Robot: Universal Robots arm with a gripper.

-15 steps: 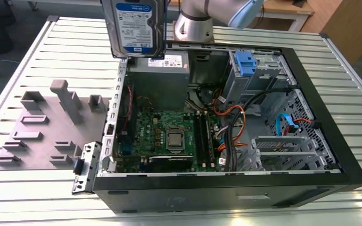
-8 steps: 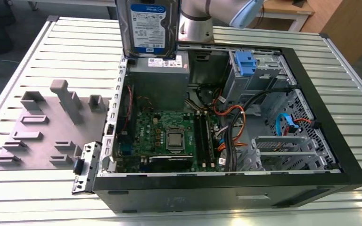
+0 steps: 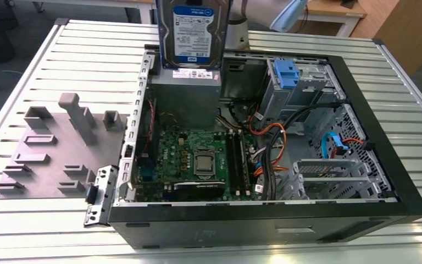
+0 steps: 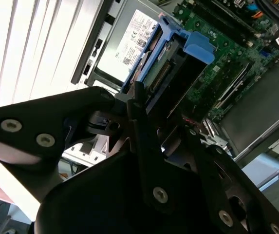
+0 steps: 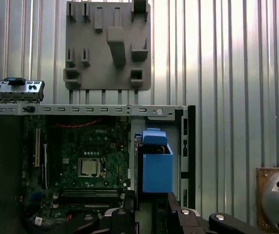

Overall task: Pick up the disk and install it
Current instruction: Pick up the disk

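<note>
Tool (image 4: 125,101): pinched onto one end of the disk (image 3: 193,33), holding it upright, label showing, above the power-supply box (image 3: 187,93) of the open computer case (image 3: 387,181).

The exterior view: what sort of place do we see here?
Probably a robotics lab or test workshop. An open computer case lies on a ribbed metal table, a grey fixture plate sits beside it, and the gripper holds the disk above the case.
</note>
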